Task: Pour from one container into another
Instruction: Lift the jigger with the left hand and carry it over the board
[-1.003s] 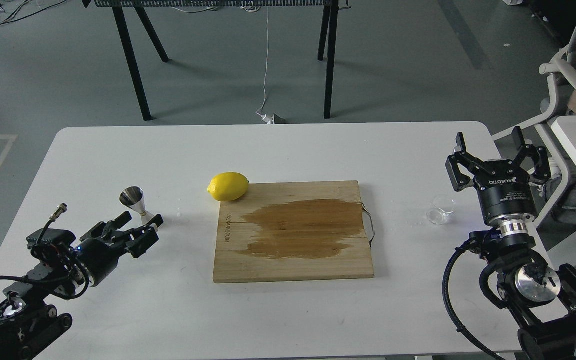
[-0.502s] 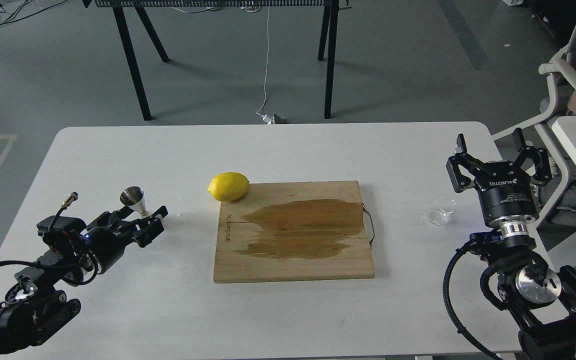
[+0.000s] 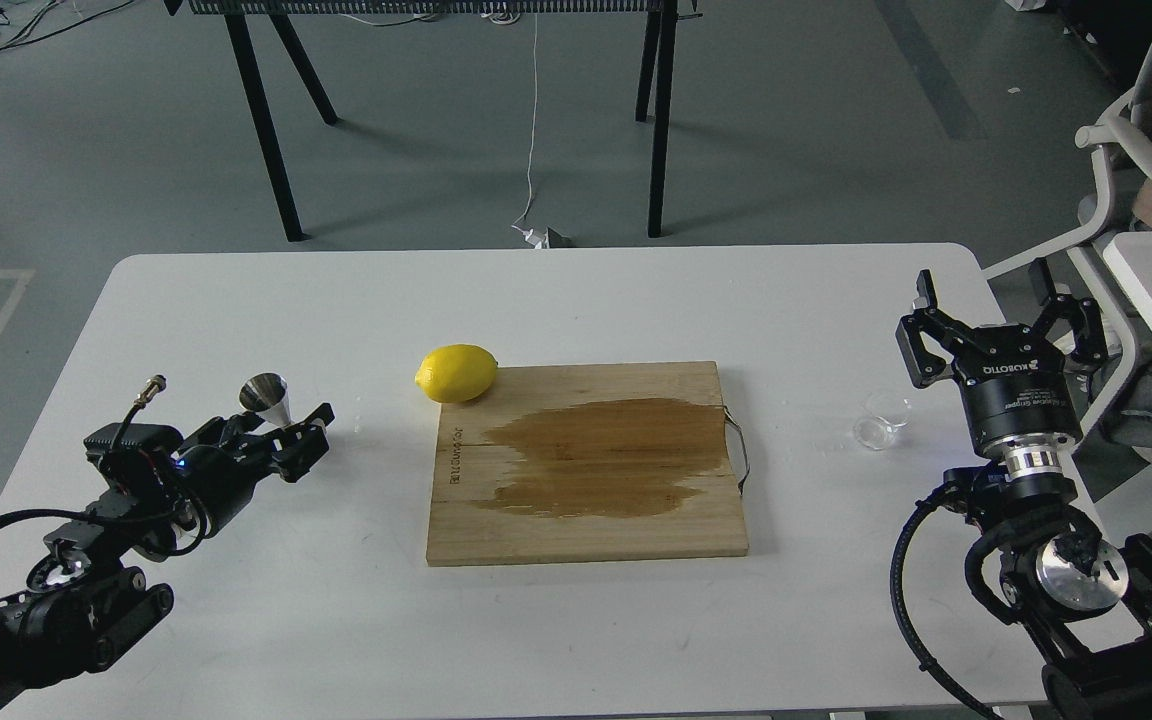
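The left gripper (image 3: 291, 440) lies low over the white table (image 3: 576, 300), well to the left of the wooden cutting board (image 3: 586, 462), its dark fingers pointing toward the far right. The steel jigger (image 3: 271, 402) stands upright right at those fingers, its lower cone hidden behind them and its open upper cone rising clear above. Whether the jaws are spread around the jigger's base, touching it, or only in front of it cannot be told from this angle, nor can the gap between the two fingers be made out.

The right gripper (image 3: 998, 300) is held about level to the right of the board, near the table's right edge, its two fingers spread wide apart and holding nothing. The small clear cup (image 3: 879, 419) sits on the table between the board and this gripper, just beside the gripper's body on its left and nearer than the fingertips, not between the jaws.

A lemon (image 3: 456, 373) rests at the board's far-left corner, touching it. A broad dark wet patch (image 3: 601, 458) covers the board's middle.
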Action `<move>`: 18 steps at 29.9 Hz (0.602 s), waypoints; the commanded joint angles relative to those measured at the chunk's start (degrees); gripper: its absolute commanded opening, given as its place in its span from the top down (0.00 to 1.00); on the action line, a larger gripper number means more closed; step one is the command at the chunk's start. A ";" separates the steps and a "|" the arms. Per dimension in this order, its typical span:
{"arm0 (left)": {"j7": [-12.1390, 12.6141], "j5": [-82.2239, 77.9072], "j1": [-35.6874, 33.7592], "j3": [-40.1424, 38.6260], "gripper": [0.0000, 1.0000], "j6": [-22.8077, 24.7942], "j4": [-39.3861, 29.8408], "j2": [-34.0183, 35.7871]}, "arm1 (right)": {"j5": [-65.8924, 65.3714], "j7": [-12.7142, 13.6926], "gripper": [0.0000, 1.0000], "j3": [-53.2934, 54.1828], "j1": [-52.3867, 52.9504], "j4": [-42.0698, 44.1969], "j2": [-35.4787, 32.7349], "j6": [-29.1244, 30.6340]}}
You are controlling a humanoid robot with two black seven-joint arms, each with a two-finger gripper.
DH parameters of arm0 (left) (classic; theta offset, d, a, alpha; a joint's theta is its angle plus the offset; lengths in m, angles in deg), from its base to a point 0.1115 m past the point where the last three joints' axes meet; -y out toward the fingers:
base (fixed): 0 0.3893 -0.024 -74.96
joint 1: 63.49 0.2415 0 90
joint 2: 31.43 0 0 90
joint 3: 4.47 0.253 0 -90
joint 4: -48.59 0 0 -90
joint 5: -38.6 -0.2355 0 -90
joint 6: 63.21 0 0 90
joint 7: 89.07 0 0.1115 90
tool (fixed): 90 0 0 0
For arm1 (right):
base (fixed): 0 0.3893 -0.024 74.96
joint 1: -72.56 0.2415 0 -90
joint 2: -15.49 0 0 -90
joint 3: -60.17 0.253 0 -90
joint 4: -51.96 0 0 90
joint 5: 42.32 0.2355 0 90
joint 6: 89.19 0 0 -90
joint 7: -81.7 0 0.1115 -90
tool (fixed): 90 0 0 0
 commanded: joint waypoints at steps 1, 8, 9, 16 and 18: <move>0.00 -0.14 -0.03 0.00 0.29 -0.08 0.49 -0.08 | 0.00 0.00 0.01 0.00 -0.19 0.00 0.00 0.00; 0.00 -0.40 -0.12 0.35 0.56 -0.26 0.49 -0.08 | 0.00 0.00 0.01 0.08 -0.28 0.00 0.00 0.00; 0.00 -0.40 -0.12 0.35 0.59 -0.26 0.58 -0.08 | 0.00 0.00 0.01 0.08 -0.28 0.00 0.00 0.00; 0.00 -0.40 -0.21 0.35 0.85 -0.52 0.58 -0.08 | 0.00 0.00 0.01 0.00 -0.28 0.00 0.00 0.00; 0.00 -0.31 -0.21 0.35 0.89 -0.61 0.58 0.00 | 0.00 0.00 0.01 0.08 -0.28 0.00 0.00 0.00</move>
